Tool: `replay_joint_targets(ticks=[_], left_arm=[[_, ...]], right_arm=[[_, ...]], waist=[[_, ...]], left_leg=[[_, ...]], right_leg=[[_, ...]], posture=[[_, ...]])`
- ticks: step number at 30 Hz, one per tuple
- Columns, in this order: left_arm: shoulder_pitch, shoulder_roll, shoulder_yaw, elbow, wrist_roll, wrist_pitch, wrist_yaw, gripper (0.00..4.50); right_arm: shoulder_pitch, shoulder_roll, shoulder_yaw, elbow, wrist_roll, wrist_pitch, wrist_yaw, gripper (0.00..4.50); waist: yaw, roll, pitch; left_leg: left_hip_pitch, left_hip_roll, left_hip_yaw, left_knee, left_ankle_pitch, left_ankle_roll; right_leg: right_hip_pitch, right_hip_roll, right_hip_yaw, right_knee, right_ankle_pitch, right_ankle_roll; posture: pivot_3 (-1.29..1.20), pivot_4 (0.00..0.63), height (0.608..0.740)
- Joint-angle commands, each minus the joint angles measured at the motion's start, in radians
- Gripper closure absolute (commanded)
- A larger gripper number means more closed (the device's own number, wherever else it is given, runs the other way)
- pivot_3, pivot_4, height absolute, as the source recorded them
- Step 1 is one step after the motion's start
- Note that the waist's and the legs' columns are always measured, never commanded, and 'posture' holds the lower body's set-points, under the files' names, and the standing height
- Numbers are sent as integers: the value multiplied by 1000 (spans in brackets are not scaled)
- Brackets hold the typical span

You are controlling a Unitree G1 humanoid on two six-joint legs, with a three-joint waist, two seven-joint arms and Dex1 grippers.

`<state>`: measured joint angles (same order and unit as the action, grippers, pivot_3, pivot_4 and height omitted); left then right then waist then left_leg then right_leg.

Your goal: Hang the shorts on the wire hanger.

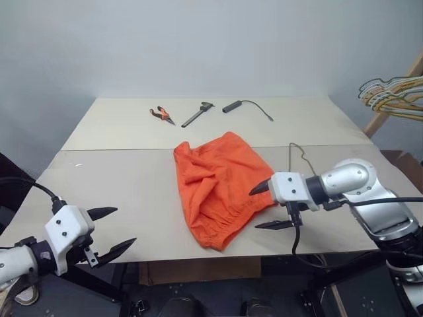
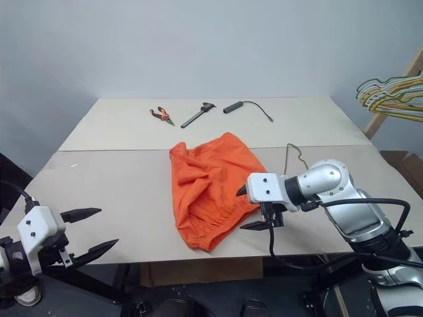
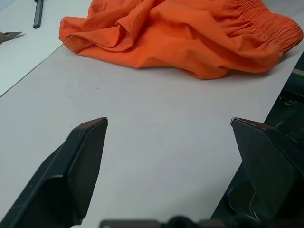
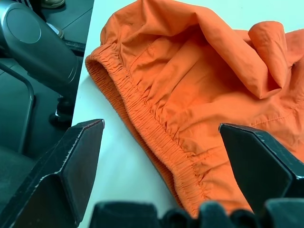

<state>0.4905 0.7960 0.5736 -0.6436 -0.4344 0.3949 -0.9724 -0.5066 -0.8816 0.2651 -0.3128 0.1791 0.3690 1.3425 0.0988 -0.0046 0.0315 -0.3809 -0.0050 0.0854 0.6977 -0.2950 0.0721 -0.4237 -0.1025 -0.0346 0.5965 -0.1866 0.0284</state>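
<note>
The orange shorts lie crumpled in the middle of the table, their gathered waistband turned toward the near edge. My right gripper hovers open at the shorts' right side, its fingers spread above the waistband with nothing between them. Just behind that arm a thin wire hanger lies on the table; only one corner of it shows, the rest is hidden by the arm. My left gripper is open over the near left edge of the table, well apart from the shorts.
Orange-handled pliers, a black tool and a black-handled cable lie at the far side of the table. A bunch of yellow and silver hangers hangs at the right, off the table.
</note>
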Motion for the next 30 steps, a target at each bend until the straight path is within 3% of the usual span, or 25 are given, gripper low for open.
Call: replay_joint_targets(ticks=[1,10,18,25,30], left_arm=[[-2,-2,38,-34,-31,8,9,0],[0,8,10,-41,-5,2,22,0],[-9,16,-44,-23,45,-3,27,0],[3,43,-63,6,72,-20,-12,0],[-27,57,-64,28,73,-23,-20,0]], right_arm=[[-27,2,-9,-5,-1,-25,-2,13],[-28,12,-8,-19,5,-1,-19,13],[-32,55,49,-119,0,150,-80,13],[-36,125,155,-246,-19,340,-193,13],[-65,167,327,-283,-131,436,-283,13]], waist=[[0,0,0],[-1,0,0],[-5,0,0],[-17,0,0],[-32,0,0]], left_leg=[[0,0,0,0,0,0],[0,1,0,0,0,0],[0,3,0,0,0,-1],[-1,3,0,0,-1,-4],[0,3,0,0,0,-5]], right_leg=[[0,0,0,0,0,0],[0,1,0,0,0,0],[0,3,0,0,0,-1],[-1,3,0,0,0,-2],[-2,3,-1,1,1,-3]], posture=[[170,0,740],[160,0,740],[112,0,740],[91,0,740],[86,0,740]])
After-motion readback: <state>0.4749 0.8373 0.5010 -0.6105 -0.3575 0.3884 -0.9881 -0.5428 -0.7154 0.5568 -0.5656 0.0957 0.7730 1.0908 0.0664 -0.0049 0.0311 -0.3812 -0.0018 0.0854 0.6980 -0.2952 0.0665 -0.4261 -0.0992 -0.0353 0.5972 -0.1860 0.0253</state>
